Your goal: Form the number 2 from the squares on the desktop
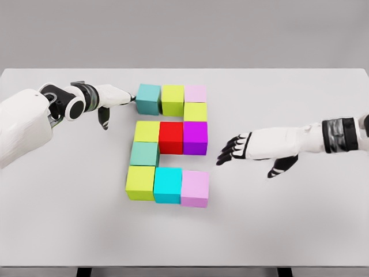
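Coloured cubes lie on the white table (288,219) in the shape of a 2. Top row: teal cube (148,98), lime cube (172,98), pale pink cube (195,93). Below the pink sits a yellow-green cube (195,111). Middle row: yellow-green cube (147,131), red cube (171,137), purple cube (195,137). A teal cube (144,153) follows, then a bottom row of lime (140,182), cyan (168,185) and pink (195,188). My left hand (121,97) reaches flat, fingertips touching the top teal cube's left side, holding nothing. My right hand (233,148) hovers open, right of the purple cube.
The table's front edge (184,267) runs along the bottom of the view, with dark legs below it. A grey wall stands behind the table's far edge.
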Robot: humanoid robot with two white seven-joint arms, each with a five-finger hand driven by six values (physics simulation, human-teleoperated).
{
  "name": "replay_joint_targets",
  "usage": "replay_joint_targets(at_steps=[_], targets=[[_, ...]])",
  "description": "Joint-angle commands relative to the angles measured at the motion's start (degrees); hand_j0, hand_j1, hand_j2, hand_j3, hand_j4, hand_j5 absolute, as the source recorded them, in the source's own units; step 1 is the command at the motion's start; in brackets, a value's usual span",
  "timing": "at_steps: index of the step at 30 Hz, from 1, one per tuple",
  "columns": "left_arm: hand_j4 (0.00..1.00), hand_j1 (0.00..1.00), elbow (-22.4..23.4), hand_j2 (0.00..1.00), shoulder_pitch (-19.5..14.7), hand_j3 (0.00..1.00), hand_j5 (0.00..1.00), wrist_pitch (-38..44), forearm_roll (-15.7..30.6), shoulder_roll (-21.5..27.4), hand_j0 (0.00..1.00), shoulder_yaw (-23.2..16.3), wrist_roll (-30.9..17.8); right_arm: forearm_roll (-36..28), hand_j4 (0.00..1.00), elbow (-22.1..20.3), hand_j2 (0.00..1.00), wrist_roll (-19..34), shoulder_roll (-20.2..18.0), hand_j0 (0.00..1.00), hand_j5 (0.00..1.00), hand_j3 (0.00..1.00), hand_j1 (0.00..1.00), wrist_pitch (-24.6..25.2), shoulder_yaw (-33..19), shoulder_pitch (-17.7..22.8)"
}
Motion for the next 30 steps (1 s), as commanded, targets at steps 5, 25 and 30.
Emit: replay_joint_targets(at_steps=[5,25,30], targets=[[1.0,1.0,-0.06,1.0,0.09,1.0,1.0,-0.05,-0.07,-0.04,1.0,0.07,0.02,-10.27,1.0,-4.35,1.0,0.01,-7.14,1.0,1.0,1.0,1.0,0.02,-32.11,18.93],[1.0,1.0,0.03,1.0,-0.09,1.0,1.0,-2.94,-0.25,0.93,1.0,0.59,0.02,-19.15,1.0,-6.46,1.0,0.01,-16.28,1.0,1.0,1.0,1.0,0.02,-32.37,23.51],[1.0,1.0,-0.33,1.0,0.44,1.0,1.0,-3.73,0.19,5.41,1.0,6.21,0.02,-19.33,1.0,-6.54,1.0,0.01,-16.98,1.0,1.0,1.0,1.0,0.02,-32.46,23.51]])
